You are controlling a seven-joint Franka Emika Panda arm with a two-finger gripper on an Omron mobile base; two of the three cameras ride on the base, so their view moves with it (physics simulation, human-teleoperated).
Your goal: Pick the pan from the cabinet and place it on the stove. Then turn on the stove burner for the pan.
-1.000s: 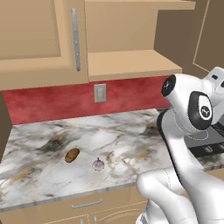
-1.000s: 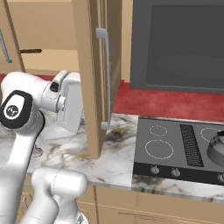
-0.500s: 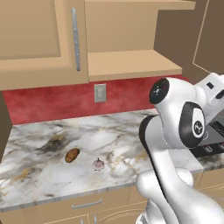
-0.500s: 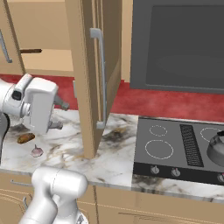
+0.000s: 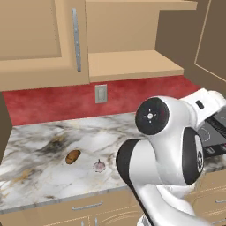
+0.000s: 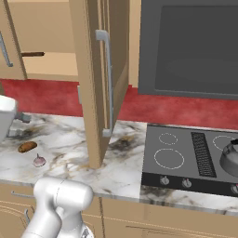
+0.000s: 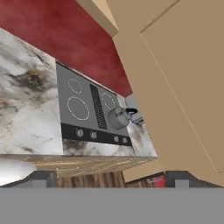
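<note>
Inside the cabinet (image 6: 100, 83) a pan (image 6: 32, 54) handle shows; end effector (image 7: 107, 177) spread.

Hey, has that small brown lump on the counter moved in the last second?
No. In the left base view the brown lump lies where it did, below and left of the wall outlet.

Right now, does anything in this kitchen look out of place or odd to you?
A cabinet door hangs wide open over the counter. A brown lump and a small pinkish bulb lie loose on the marble. A kettle sits on the stove. Nothing looks spilled or broken.
</note>
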